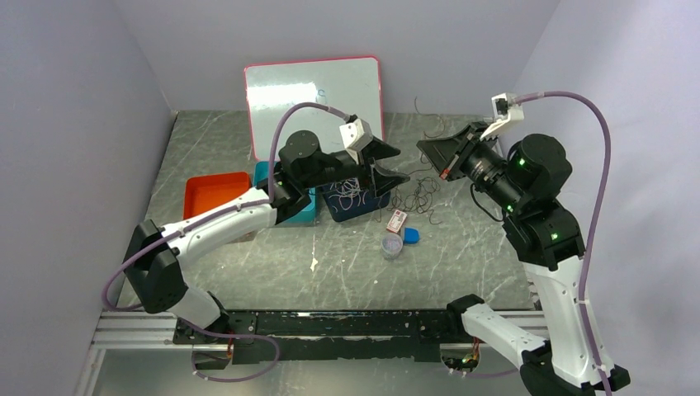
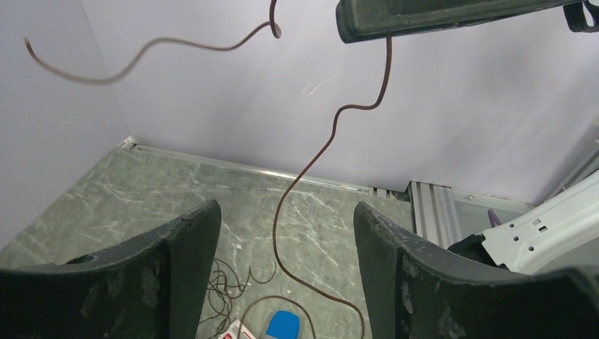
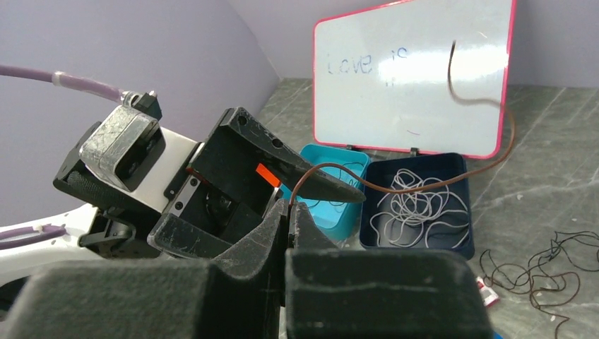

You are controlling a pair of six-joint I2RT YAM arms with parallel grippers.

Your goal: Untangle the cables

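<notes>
we see the right jaws pressed together on a brown cable (image 2: 388, 67), which rises from them and curves away through the air. the left jaws stand wide apart, and that cable hangs between them, seemingly touching neither. pale cables (image 3: 413, 201) fill a navy bin (image 3: 417, 248). dark cables (image 3: 544, 272) lie heaped on the surface (image 1: 330, 256) near the bin.

Free room above near table (image 1: 272, 276), navy bin (image 1: 363, 213), cables (image 1: 421, 195) crowd centre
</notes>
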